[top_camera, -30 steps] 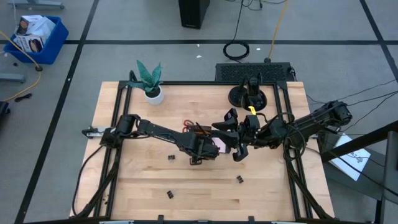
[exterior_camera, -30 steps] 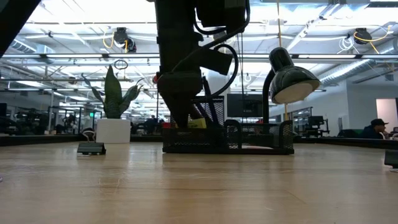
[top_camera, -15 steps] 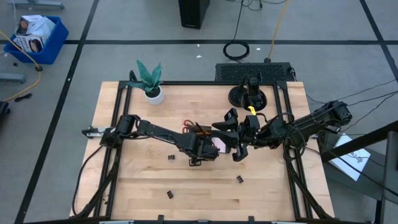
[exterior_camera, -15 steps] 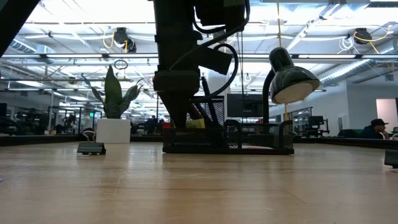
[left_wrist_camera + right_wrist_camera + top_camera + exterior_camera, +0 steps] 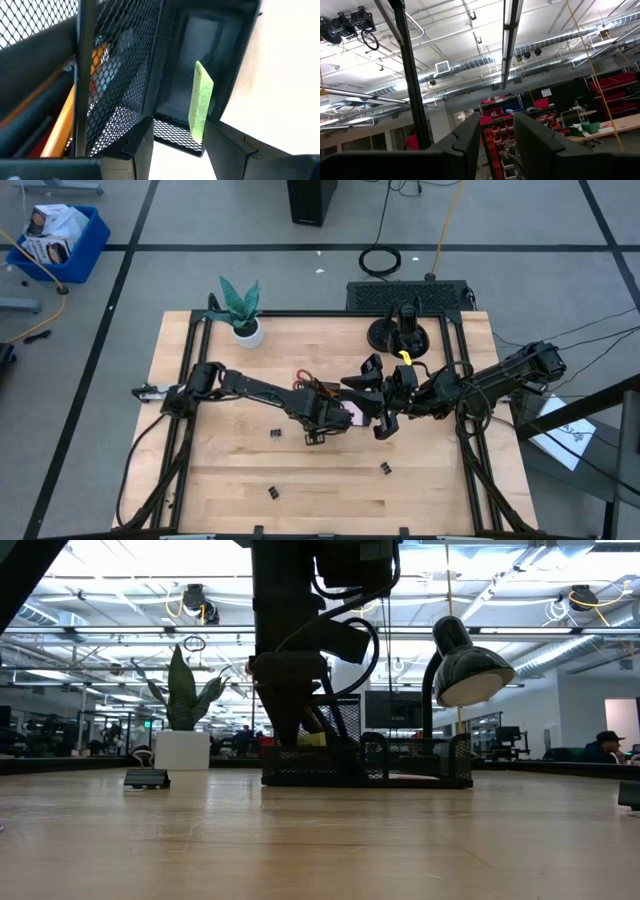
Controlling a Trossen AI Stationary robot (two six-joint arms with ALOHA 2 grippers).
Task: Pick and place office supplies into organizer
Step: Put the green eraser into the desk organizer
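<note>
The black mesh organizer (image 5: 400, 762) stands mid-table, mostly hidden under my left arm in the high view. Orange pencils (image 5: 61, 127) lie in it, and a pink sticky-note pad (image 5: 353, 413) shows at its right end. My left gripper (image 5: 177, 150) points down over its end compartment (image 5: 197, 60), open. A thin yellow-green piece (image 5: 201, 100) stands on edge between the fingers, close to one of them. My right gripper (image 5: 497, 142) is raised right of the organizer (image 5: 384, 423), pointing up, open, with nothing between its fingers. My left gripper has the yellow-green piece's lower end (image 5: 198, 132) right beside one finger (image 5: 235, 150), with a wide gap to the other finger. Whether that finger touches the piece I cannot tell. The piece stands nearly upright, above the organizer's end compartment.
Small black binder clips lie loose on the wood: (image 5: 275, 434), (image 5: 384, 469), (image 5: 272, 493). A potted plant (image 5: 240, 310) stands at the far left. A black desk lamp (image 5: 468, 670) on a round base (image 5: 400, 332) stands at the far side.
My left gripper has turned a little in place over the organizer, its fingers staying apart. In the low view the yellow-green piece has shifted slightly with it. My right arm has kept still.
</note>
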